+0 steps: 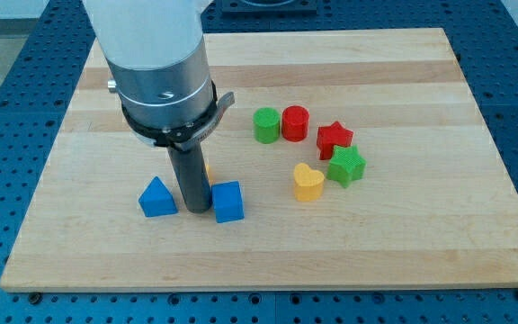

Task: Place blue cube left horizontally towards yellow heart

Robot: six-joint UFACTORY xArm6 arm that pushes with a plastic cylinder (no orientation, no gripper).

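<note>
The blue cube [228, 202] sits on the wooden board [268, 243] at the view's lower middle-left. My tip [196, 210] stands right against the cube's left side, between it and a blue triangular block [157, 198]. The yellow heart [308, 182] lies to the right of the cube, slightly higher in the view, with a gap of bare board between them.
A green star [346, 166] lies just right of the heart. A red star [334, 138], a red cylinder [295, 122] and a green cylinder [266, 125] lie above it. A small yellow-orange piece [208, 166] shows behind the rod, mostly hidden.
</note>
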